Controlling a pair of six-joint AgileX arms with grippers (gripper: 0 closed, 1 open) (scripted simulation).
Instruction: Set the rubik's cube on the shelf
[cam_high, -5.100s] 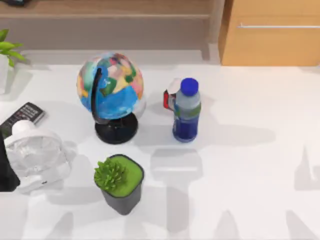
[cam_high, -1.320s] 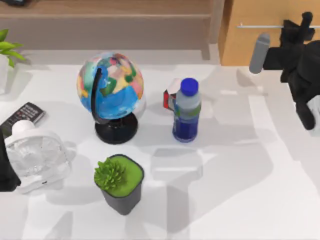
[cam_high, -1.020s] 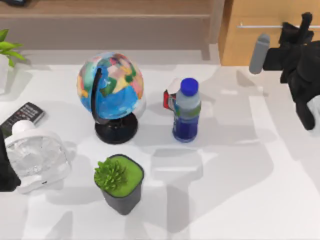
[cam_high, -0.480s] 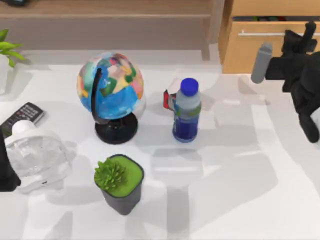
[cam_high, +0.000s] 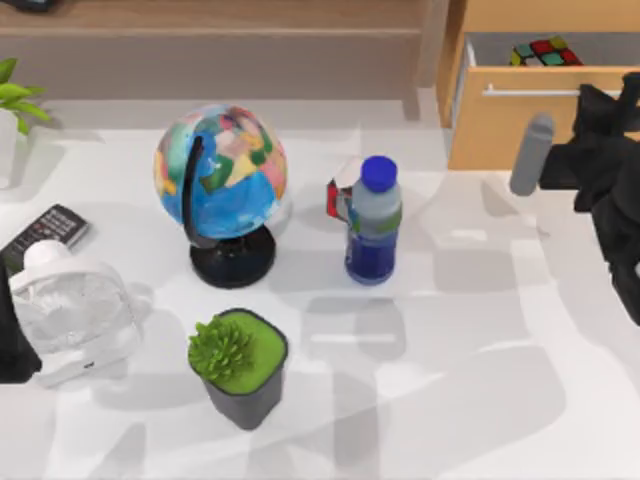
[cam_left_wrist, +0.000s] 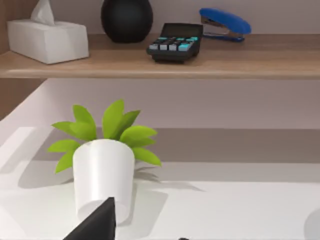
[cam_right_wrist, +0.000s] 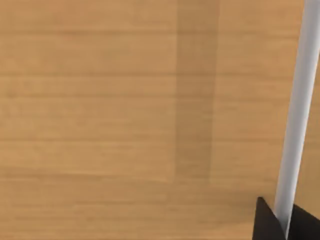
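Rubik's cube: one small cube of red, green and yellow squares with black grid lines (cam_high: 541, 51), lying inside the open drawer.
Drawer: one light-wood drawer with silver bar handle (cam_high: 520, 91), pulled out.
Right gripper (cam_high: 612, 92): fingers clamped on the handle bar.
Shelf: one long light-brown wooden ledge (cam_high: 220, 20), at the far edge.

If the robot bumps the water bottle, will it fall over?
Probably, yes. The water bottle stands tall on a narrow base, so a push near its blue cap might tip it. Being round, it would likely roll afterwards.
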